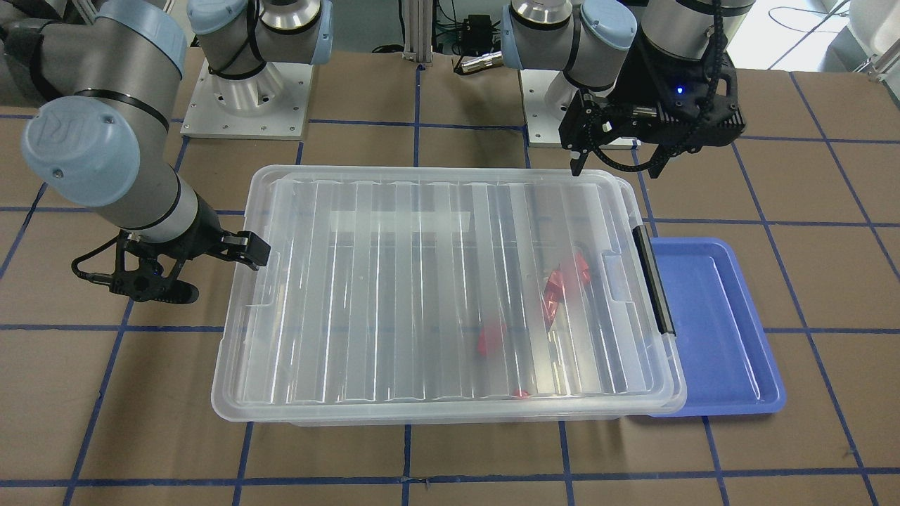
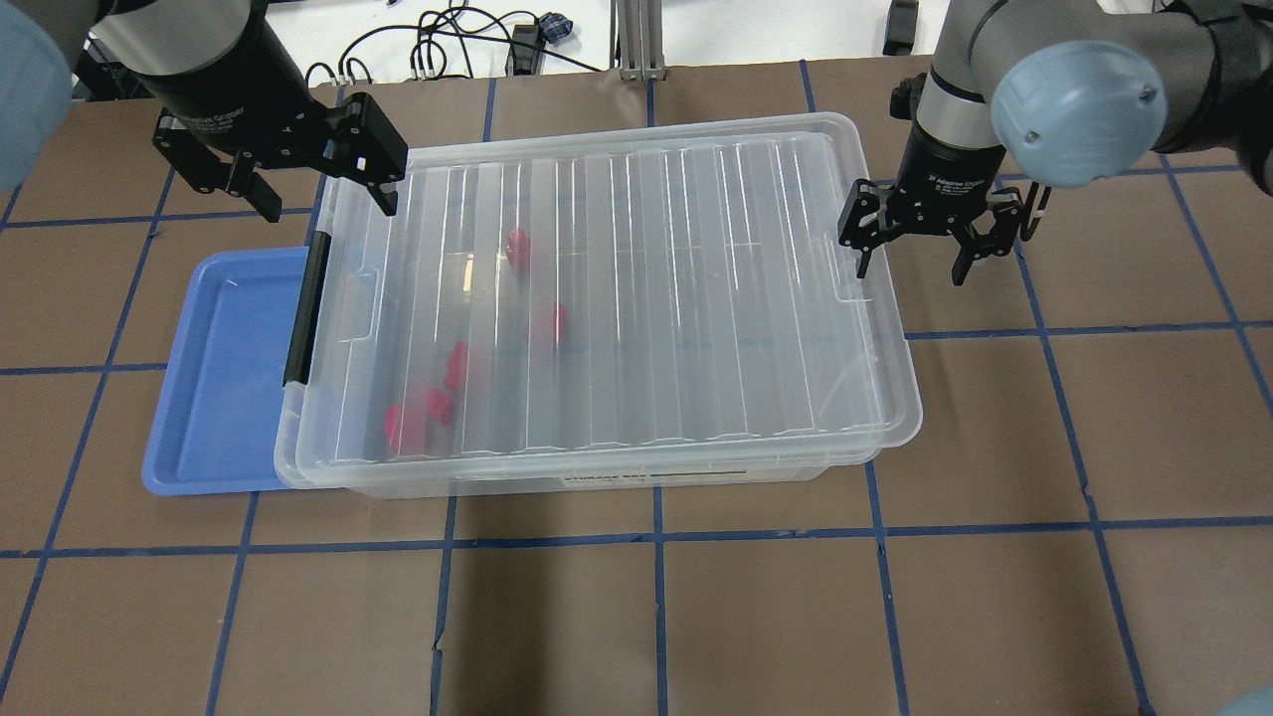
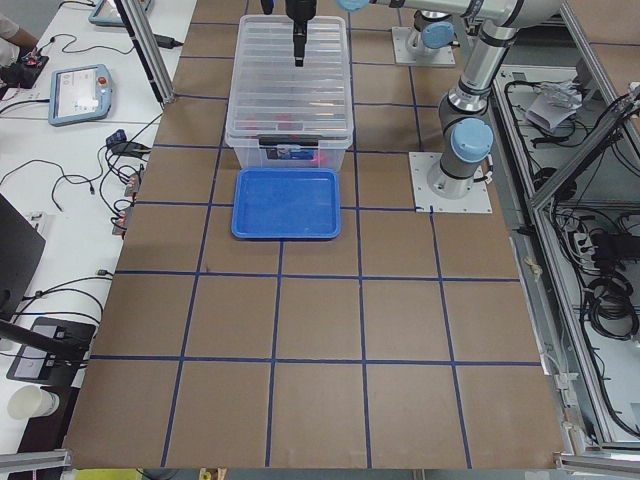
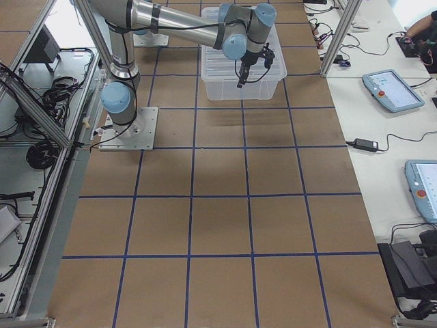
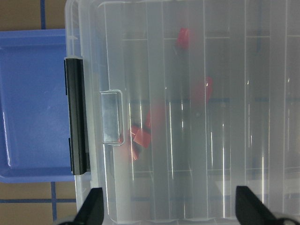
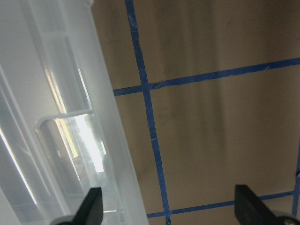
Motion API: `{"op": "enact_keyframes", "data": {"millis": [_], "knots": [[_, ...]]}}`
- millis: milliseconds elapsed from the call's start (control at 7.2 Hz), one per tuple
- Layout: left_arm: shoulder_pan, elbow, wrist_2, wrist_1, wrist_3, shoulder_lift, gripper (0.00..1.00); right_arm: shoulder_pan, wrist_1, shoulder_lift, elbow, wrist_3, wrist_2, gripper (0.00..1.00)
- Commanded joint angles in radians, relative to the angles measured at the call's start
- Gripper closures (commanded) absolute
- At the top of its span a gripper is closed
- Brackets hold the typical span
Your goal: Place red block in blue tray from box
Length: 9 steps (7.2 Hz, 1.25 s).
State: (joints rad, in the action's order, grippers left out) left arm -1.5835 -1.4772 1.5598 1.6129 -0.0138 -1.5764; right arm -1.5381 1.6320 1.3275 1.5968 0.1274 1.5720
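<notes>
Several red blocks (image 2: 516, 246) lie inside the box (image 2: 900, 398), under its closed lid (image 2: 646, 249), toward its left end. The blue tray (image 2: 219, 378) sits just left of the box. The left gripper (image 2: 328, 202) hovers over the box's far-left corner, fingers apart; the right gripper (image 2: 913, 268) hangs beside its right end, also spread.
</notes>
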Motion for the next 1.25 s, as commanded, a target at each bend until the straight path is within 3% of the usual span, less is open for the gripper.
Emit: {"op": "enact_keyframes", "data": {"millis": [0,556,1111], "knots": [[0.000,0.000,0.000,0.001,0.000,-0.001,0.00,0.003,0.002,-0.011,0.000,-0.002,0.000,0.00],[0.000,0.000,0.000,-0.001,0.000,-0.001,0.00,0.013,0.014,-0.017,0.000,-0.002,0.022,0.00],[0.000,0.001,0.000,-0.001,-0.002,-0.005,0.00,0.097,0.014,-0.014,-0.002,-0.106,0.034,0.00]]}}
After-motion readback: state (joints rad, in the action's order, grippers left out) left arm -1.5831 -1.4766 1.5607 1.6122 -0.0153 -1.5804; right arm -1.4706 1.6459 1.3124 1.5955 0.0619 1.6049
